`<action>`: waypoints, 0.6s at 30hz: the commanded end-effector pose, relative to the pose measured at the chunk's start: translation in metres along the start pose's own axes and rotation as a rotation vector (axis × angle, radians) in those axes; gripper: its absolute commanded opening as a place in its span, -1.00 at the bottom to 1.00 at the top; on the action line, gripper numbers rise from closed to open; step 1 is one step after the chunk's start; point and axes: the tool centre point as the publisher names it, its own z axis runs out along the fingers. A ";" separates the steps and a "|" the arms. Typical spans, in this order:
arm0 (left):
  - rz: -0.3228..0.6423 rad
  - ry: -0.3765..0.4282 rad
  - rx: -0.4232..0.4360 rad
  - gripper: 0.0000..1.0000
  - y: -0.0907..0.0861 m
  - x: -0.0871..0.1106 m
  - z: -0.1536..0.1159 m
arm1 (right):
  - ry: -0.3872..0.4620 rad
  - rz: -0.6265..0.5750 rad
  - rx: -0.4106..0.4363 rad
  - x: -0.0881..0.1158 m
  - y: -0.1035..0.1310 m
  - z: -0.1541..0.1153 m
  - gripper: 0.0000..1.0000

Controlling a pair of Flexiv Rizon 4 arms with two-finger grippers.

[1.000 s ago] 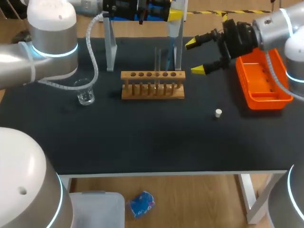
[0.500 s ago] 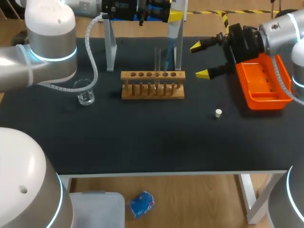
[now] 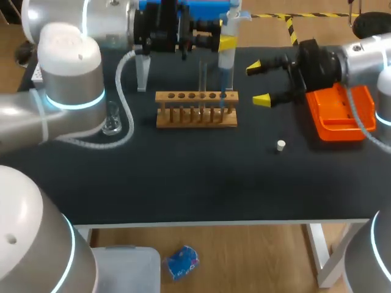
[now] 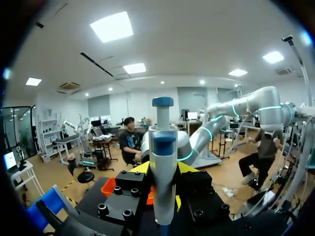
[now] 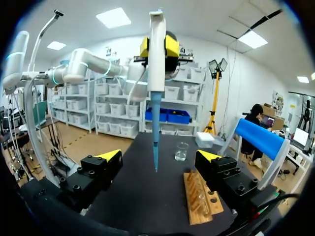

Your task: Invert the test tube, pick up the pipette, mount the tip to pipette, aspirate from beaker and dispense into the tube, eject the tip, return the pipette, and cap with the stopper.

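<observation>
pipette (image 3: pixel 227 58) upright in pinching left claw (image 3: pixel 225 41), above rack (image 3: pixel 195 116), right claw (image 3: pixel 261 82) spread near orange tray (image 3: pixel 339 130)

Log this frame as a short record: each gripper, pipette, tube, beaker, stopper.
left gripper: shut on pipette, raised above the rack
pipette: upright, blue tip mounted, pointing down near the rack's right end
right gripper: open, empty, beside the orange tray
tube: upright in rack
beaker: left of rack
stopper: lying right of rack, nothing touching it
</observation>
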 end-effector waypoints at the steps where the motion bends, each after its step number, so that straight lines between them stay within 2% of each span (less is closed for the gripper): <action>1: -0.018 -0.054 0.025 -1.00 0.011 0.017 0.001 | -0.021 0.003 -0.034 0.017 -0.004 -0.001 1.00; 6: -0.064 -0.065 0.030 -1.00 0.027 0.029 0.007 | 0.005 0.009 -0.077 0.028 -0.005 0.005 1.00; 18: -0.064 -0.065 0.030 -1.00 0.027 0.029 0.007 | 0.005 0.009 -0.077 0.028 -0.005 0.005 1.00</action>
